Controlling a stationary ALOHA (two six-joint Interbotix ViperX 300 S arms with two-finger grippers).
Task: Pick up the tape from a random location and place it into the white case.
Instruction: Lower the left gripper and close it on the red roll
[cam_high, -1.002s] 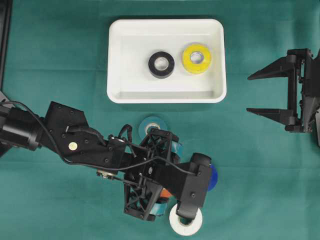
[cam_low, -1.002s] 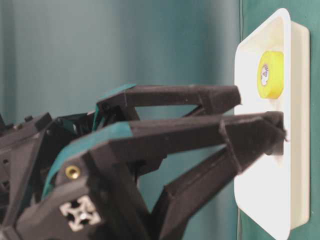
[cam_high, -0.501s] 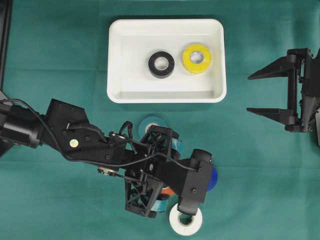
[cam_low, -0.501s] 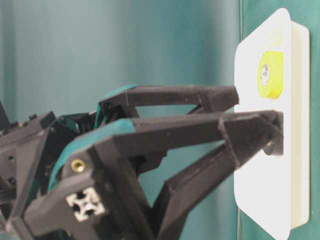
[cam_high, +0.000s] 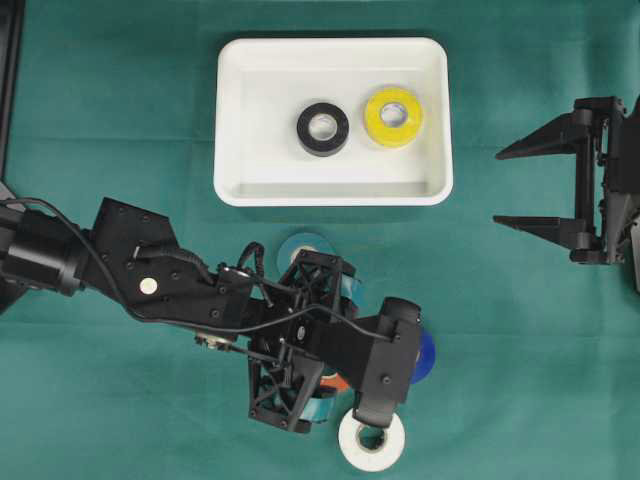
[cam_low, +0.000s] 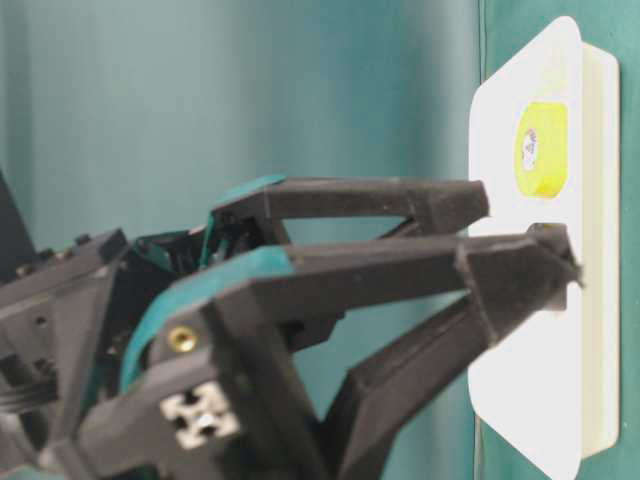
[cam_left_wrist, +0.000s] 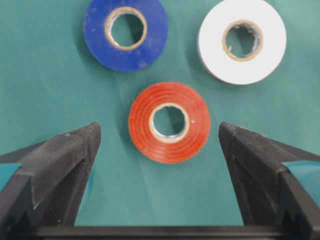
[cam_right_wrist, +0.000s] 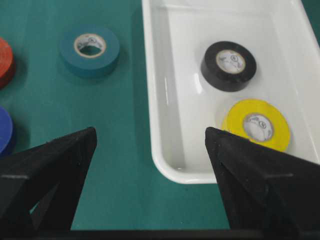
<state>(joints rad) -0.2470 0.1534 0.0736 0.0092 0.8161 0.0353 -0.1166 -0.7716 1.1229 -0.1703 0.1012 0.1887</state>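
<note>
The white case (cam_high: 334, 190) is placed at the far middle of the table (cam_high: 120, 120), which is covered with green cloth. Inside it a black tape (cam_high: 323, 129) and a yellow tape (cam_high: 393, 117) are lying flat, side by side. The left gripper (cam_left_wrist: 159, 137) is held above the loose rolls with its jaws spread wide, and the red tape (cam_left_wrist: 169, 122) is seen between them, not grasped. A blue tape (cam_left_wrist: 125, 32) and a white tape (cam_left_wrist: 242, 40) lie just beyond it, and a teal tape (cam_right_wrist: 90, 50) is near the case. The right gripper (cam_high: 508, 188) is kept apart at the right, jaws released, holding nothing.
</note>
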